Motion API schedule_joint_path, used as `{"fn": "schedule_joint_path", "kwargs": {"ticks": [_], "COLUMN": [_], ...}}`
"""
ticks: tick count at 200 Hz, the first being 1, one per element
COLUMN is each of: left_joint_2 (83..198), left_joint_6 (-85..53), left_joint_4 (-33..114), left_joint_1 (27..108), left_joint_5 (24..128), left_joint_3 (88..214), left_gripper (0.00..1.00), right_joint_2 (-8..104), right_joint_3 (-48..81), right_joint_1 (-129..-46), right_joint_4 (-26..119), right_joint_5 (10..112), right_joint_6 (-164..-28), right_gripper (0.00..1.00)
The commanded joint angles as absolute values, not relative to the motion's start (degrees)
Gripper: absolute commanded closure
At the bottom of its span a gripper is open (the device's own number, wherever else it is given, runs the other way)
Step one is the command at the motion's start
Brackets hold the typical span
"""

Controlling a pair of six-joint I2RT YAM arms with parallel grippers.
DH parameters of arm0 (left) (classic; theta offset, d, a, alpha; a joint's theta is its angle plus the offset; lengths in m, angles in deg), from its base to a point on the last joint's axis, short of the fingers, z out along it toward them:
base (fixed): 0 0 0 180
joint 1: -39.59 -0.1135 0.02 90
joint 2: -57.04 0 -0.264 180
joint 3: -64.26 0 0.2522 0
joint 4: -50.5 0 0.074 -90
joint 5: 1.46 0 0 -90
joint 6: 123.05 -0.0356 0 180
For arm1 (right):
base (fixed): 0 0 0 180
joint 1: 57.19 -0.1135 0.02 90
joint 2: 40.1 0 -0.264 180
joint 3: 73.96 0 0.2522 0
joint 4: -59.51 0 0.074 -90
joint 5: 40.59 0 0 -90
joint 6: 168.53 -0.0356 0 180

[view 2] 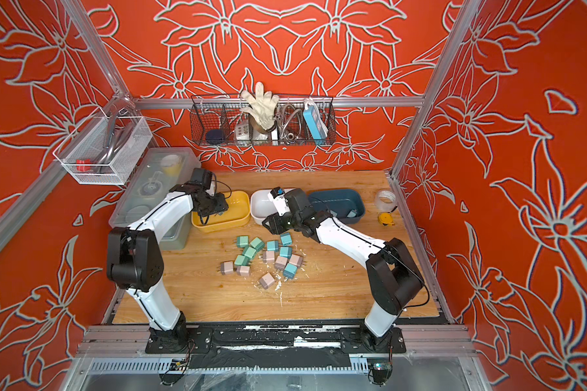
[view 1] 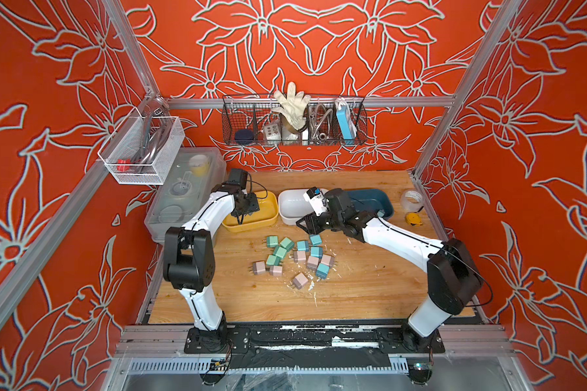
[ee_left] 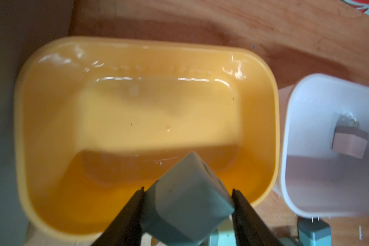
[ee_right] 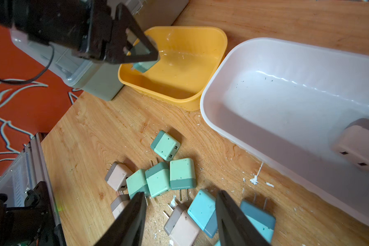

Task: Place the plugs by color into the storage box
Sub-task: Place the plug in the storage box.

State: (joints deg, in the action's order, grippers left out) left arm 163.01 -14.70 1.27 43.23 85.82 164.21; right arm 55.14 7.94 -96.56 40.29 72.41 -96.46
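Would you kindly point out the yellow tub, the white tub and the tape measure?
yellow tub [ee_left: 158,106], left wrist view, bare floor.
white tub [ee_right: 275,102], right wrist view, pink plug inside.
tape measure [view 1: 414,219], in a top view, yellow case.

My table [view 1: 353,298]: wood-grain top. On it:
- Back row, side by side: yellow bin [view 1: 251,226], white bin [view 1: 290,206], blue bin [view 1: 383,203].
- Left edge: clear lidded box [view 1: 180,199].
- Far right: tape roll [view 1: 412,200], yellow tape measure [view 1: 414,219].
- Middle: loose plugs [view 1: 299,256] in mint, blue and pink, clustered among white flecks [view 1: 310,287].
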Motion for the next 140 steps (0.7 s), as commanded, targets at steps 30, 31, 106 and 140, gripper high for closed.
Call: {"fn": "schedule_joint_path", "kwargs": {"ticks": [30, 31, 106, 140], "left_joint_2": [172.95, 173.27, 179.46, 179.05], "left_joint_6": [-15.25, -15.27, -17.24, -17.05], "left_joint_4": [-1.55, -1.61, -3.25, -3.25], "left_joint_1": [43.02, 43.02, 42.93, 42.93], "left_joint_5": [83.81, 83.84, 81.62, 80.54], "left_joint_3": [175.67, 175.93, 181.65, 181.64], "left_gripper": [0.53, 0.53, 0.38, 0.36], "right_joint_2": [55.81, 55.84, 57.53, 58.31], "right_joint_3": [6.07, 6.07, 6.75, 6.92], "right_joint_1": [-96.54, -96.55, -96.56, -96.56], "right_joint_4": [42.31, 42.31, 42.76, 42.66], "right_joint_5": [75.68, 75.73, 77.5, 78.68], "right_joint_6": [-98.39, -98.44, -99.61, -100.31], "right_gripper": [0.43, 0.43, 0.43, 0.43]}}
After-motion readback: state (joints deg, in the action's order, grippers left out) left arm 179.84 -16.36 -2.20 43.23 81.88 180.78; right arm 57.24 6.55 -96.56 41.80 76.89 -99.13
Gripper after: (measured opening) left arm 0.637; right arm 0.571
